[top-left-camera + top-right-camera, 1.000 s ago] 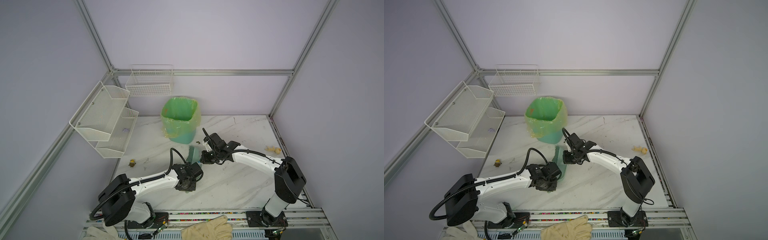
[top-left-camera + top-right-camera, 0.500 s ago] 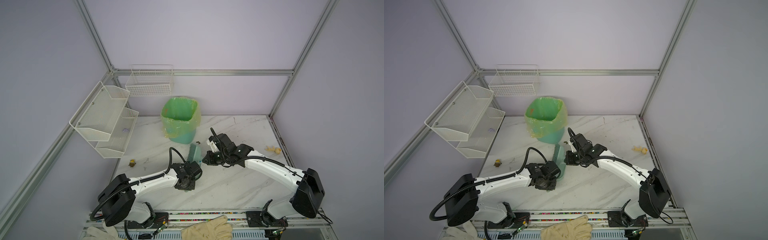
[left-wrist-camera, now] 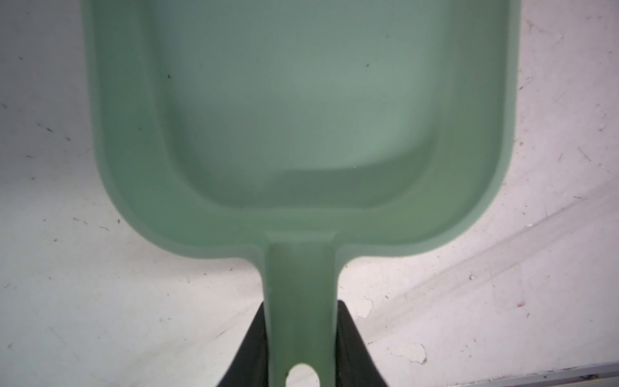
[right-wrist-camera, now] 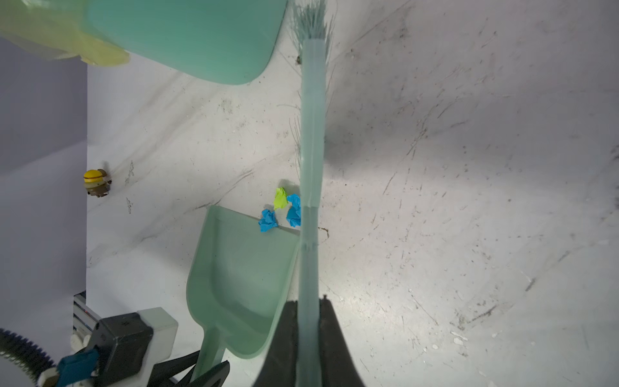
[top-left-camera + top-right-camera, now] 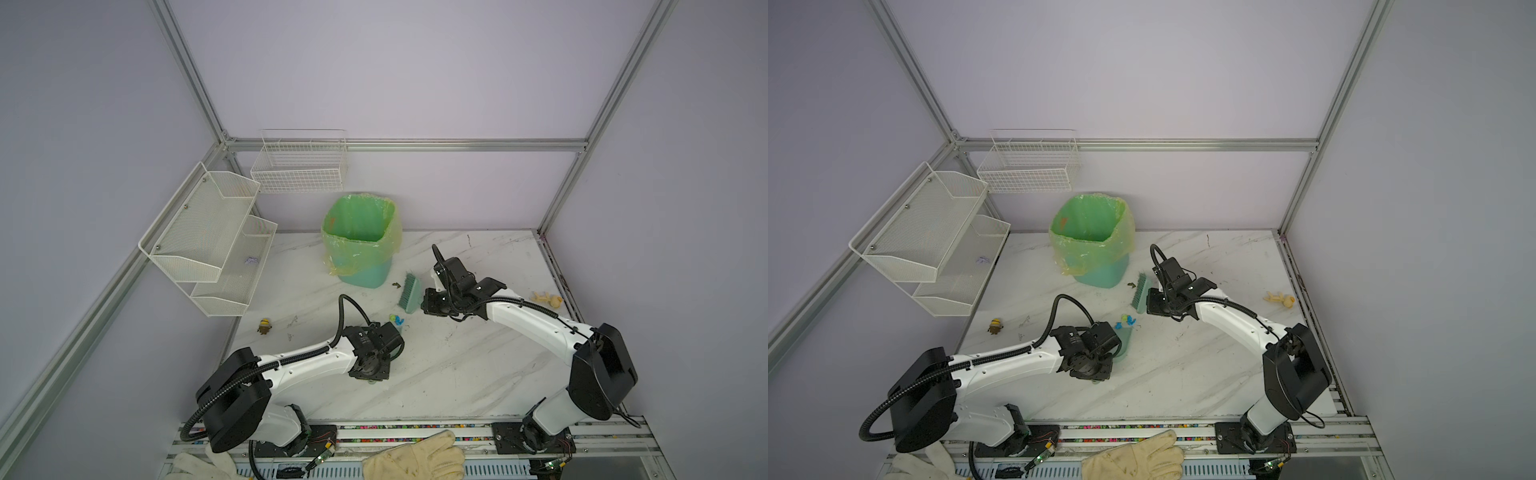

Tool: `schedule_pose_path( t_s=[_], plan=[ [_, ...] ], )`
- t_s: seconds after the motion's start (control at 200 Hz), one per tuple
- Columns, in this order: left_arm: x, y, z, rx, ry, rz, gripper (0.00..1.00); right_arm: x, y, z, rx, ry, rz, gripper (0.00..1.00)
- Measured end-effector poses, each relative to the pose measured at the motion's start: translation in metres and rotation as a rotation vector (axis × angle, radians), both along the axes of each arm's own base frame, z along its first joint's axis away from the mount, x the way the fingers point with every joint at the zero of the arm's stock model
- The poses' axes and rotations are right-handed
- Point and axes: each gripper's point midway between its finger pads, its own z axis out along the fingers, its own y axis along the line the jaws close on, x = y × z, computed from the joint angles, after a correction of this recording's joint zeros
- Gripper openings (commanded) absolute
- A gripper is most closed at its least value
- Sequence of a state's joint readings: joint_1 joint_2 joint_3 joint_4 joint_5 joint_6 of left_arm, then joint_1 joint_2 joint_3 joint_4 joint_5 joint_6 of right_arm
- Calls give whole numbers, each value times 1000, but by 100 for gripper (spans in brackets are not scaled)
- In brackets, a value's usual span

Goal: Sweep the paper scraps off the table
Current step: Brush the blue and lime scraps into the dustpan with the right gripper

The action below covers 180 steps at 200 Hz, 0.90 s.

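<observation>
The left arm (image 5: 307, 365) is stretching low over the table (image 5: 457, 374) from its base at the near left corner, its forearm running toward the middle and its wrist bending downward. The left gripper (image 3: 301, 338) is clamping the handle of the pale green dustpan (image 3: 301, 117) between its two black fingers (image 3: 254, 348). The pan is lying flat on the marble, with its open lip pointing away toward the far side.

The right arm (image 5: 536, 324) is rising from its base at the near right, then reaching forward and across toward the green-bagged trash bin (image 5: 361, 245). The right gripper (image 4: 308, 335) is squeezing tight on the handle of the teal hand brush (image 4: 311, 167). The brush is extending toward the bin, and in both top views its bristles (image 5: 1138, 291) are facing the left arm's side. Whether they are touching the surface cannot be told.

The paper scraps (image 4: 281, 211), two blue wads and one lime-green wad, are sitting on the table right at the dustpan's lip, between pan and brush. One blue wad is touching the lip's edge.
</observation>
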<state>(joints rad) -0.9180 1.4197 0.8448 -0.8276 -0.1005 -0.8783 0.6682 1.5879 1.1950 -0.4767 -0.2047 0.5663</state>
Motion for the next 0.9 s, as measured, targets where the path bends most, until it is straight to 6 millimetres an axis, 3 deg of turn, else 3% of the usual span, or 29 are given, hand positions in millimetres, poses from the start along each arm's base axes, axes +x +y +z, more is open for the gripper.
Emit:
schedule_pose_path(
  t_s=[0.19, 0.455, 0.735, 0.9],
  plan=[
    [0, 1, -6, 21, 11, -7, 0, -10, 13, -9, 9, 18, 55, 0],
    [1, 2, -6, 22, 10, -3, 0, -45, 30, -23, 52, 73, 184, 0],
    [3, 5, -5, 26, 8, 6, 0, -89, 34, 2, 209, 98, 298, 0],
    [4, 7, -6, 32, 6, 12, 0, -95, 36, 12, 254, 112, 289, 0]
  ],
)
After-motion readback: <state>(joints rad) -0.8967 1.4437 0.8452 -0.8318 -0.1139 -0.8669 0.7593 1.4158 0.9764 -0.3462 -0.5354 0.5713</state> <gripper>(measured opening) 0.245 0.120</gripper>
